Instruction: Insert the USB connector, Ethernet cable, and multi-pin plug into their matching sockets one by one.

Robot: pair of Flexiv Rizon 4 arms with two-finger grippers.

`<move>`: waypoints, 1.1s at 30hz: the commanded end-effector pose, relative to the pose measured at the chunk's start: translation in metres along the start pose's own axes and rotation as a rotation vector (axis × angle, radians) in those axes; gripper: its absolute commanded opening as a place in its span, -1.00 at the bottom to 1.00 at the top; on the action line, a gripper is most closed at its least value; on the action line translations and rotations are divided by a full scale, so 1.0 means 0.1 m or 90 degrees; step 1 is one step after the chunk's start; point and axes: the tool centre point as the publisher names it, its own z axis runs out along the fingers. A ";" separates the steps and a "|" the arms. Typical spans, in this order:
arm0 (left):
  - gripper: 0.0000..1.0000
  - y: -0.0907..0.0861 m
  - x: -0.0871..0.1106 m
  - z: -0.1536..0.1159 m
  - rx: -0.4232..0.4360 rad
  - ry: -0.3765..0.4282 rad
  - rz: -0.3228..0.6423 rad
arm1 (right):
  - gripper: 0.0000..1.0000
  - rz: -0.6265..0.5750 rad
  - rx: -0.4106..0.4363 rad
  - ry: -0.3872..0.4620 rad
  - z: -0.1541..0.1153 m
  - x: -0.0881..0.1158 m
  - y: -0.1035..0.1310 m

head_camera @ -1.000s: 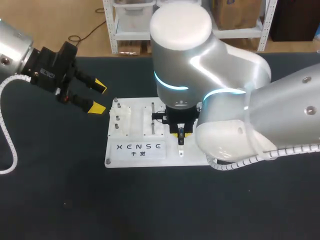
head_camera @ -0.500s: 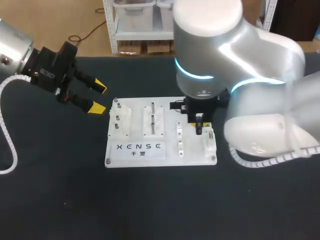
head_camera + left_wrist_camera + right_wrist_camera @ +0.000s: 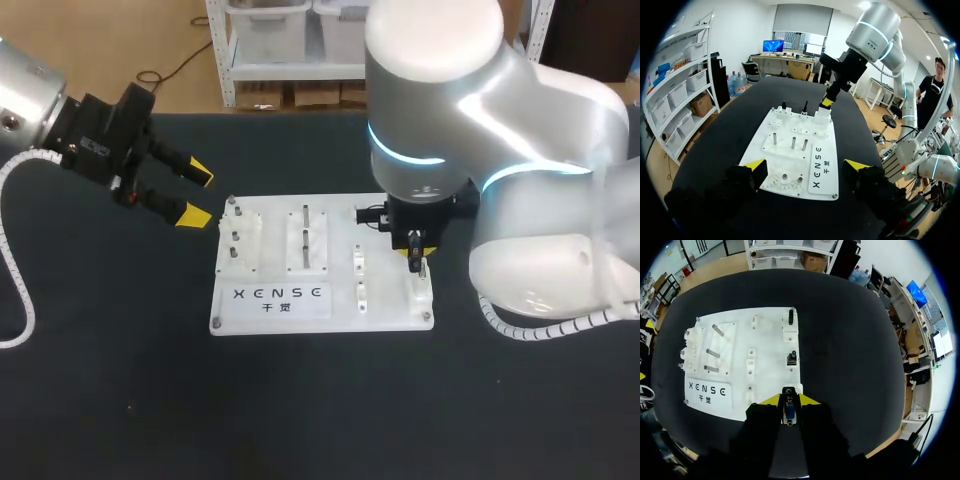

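The white socket board (image 3: 320,312) lies mid-table. My right gripper (image 3: 415,250) hangs over the board's right edge, shut on a small metal multi-pin plug (image 3: 789,411) with a blue face. Just ahead of its fingertips sits a white socket block (image 3: 789,389). Farther along the same row, two dark connectors (image 3: 792,358) (image 3: 791,316) stand in white blocks. My left gripper (image 3: 198,193) is open and holds nothing, off the board's far left corner. From the left wrist view, the board (image 3: 785,155) is ahead of the left gripper (image 3: 806,167), and the right gripper (image 3: 827,102) is over the board's far end.
Metal pegs (image 3: 712,354) and clear blocks stand on the board's left half. Two small white blocks (image 3: 359,258) sit in its middle. Dark tabletop (image 3: 320,400) surrounds the board on all sides.
My right arm has swung to the right, from over the board's middle to its right edge, carrying the plug. The left arm has not moved.
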 end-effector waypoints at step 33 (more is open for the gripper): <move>1.00 0.00 0.01 0.00 -0.001 -0.002 0.002 | -1.00 0.011 -0.001 -0.002 0.11 0.09 -0.12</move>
